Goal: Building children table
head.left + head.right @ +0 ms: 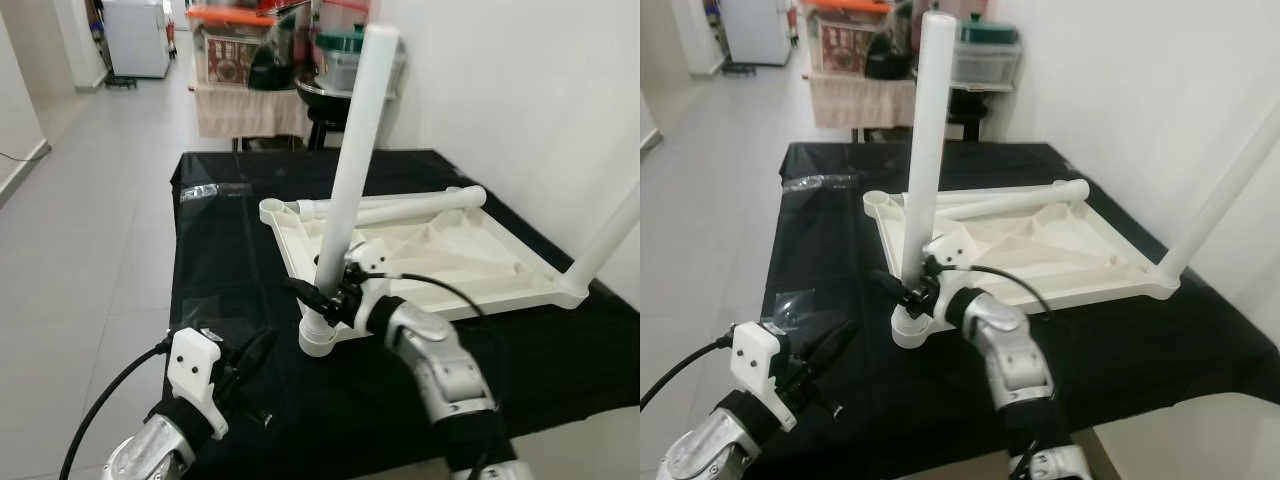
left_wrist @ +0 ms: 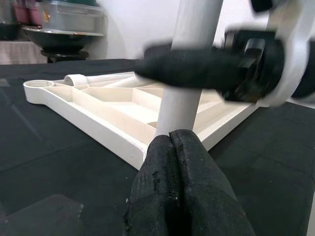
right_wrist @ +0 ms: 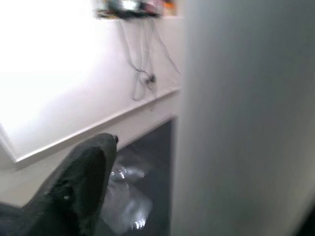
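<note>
One long white plastic table leg is standing nearly upright, leaning slightly, in the near corner socket of the upturned white plastic tabletop, which is lying on the black cloth-covered table. Right gripper is holding its black fingers open around the leg's lower end, just above that socket. Left gripper is hovering just beside and below it, fingers pressed together on nothing. Another leg is lying on the tray beyond the right gripper; a third is standing at the near-right corner. Risk, as I judge it: the lean is suggesting incomplete seating; pushing off-axis could jam the leg or skid the tabletop on the cloth.
</note>
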Controlling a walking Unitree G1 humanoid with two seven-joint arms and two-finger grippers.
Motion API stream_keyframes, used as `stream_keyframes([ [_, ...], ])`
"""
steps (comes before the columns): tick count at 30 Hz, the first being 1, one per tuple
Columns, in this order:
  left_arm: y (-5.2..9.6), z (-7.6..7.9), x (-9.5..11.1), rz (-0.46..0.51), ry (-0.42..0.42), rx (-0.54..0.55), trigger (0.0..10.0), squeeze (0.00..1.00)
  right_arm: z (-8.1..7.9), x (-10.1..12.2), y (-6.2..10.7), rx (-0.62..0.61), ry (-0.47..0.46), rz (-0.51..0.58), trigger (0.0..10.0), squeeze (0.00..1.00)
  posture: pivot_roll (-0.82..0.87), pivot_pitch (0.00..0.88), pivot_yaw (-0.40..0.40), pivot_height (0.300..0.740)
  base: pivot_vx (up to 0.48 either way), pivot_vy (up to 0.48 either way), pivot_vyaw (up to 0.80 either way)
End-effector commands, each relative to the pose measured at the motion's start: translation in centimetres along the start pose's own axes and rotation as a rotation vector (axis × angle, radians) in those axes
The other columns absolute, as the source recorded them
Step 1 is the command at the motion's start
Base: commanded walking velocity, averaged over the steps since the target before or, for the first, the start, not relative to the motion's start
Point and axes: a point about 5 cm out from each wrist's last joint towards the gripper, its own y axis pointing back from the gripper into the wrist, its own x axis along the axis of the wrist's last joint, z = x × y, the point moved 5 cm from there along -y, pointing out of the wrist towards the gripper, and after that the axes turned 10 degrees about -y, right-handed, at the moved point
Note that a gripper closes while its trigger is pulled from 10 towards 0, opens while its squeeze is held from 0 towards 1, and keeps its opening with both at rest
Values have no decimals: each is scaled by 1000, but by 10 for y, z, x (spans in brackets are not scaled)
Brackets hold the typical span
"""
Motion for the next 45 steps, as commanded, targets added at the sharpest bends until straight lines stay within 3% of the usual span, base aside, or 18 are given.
stream_keyframes([
  [1,0,1,-5,-14,10,-1,10000,0,-15,25,-2,175,76,25,10000,0,54,0,-119,740,0,0,0],
  [5,-1,1,-4,-13,11,-3,10000,0,-13,26,0,243,100,-24,10000,0,57,0,-119,740,0,0,0],
  [8,-1,3,-3,-10,15,-3,10000,0,2,20,8,416,84,-184,10000,0,72,8,-129,740,0,0,0],
  [13,0,4,-3,-10,16,-2,10000,0,8,24,6,442,47,-203,10000,0,75,10,-133,740,0,0,0],
  [14,0,5,-2,-11,15,-1,10000,0,13,28,4,429,32,-202,9137,0,83,15,-136,740,0,0,0],
  [15,0,5,-2,-11,15,-1,10000,0,13,28,4,429,32,-202,9137,0,83,15,-136,740,0,0,0],
  [16,0,6,-2,-11,15,0,10000,0,17,31,4,428,17,-196,2627,0,85,16,-139,740,0,0,0],
  [17,0,6,-2,-11,15,2,10000,0,20,34,4,423,-5,-187,0,0,86,17,-139,740,0,0,0],
  [31,3,8,-1,-18,9,-4,10000,0,36,25,17,399,-13,-188,0,0,80,26,-128,740,0,0,0],
  [34,13,14,-5,-49,-10,2,10000,0,52,2,25,140,35,-177,0,0,77,32,-163,740,0,0,0],
  [35,17,15,-7,-60,-13,11,10000,0,58,-11,24,-37,34,-156,0,0,80,31,-164,740,0,0,0],
  [36,21,14,-8,-72,-16,20,10000,0,66,-31,28,-328,7,-131,0,0,80,32,-156,740,0,0,0],
  [37,21,14,-8,-72,-16,20,10000,0,66,-31,28,-328,7,-131,0,0,80,32,-156,740,0,0,0],
  [38,25,14,-9,-81,-17,25,10000,0,72,-43,40,-544,-8,-116,0,0,81,38,-150,740,0,0,0],
  [39,27,10,-10,-92,-14,42,10000,0,57,-63,45,-612,-47,-137,0,0,83,76,-118,740,0,0,0],
  [42,32,6,-19,-122,-16,50,10000,0,47,-75,42,-602,-42,-157,0,0,67,63,-106,740,0,0,0],
  [43,40,3,-35,-177,-22,50,10000,0,36,-85,35,-548,-25,-170,0,0,71,16,-108,740,0,0,0],
  [45,45,1,-39,-198,-7,59,10000,0,29,-79,31,-503,4,-170,0,0,55,0,-91,740,0,0,0],
])
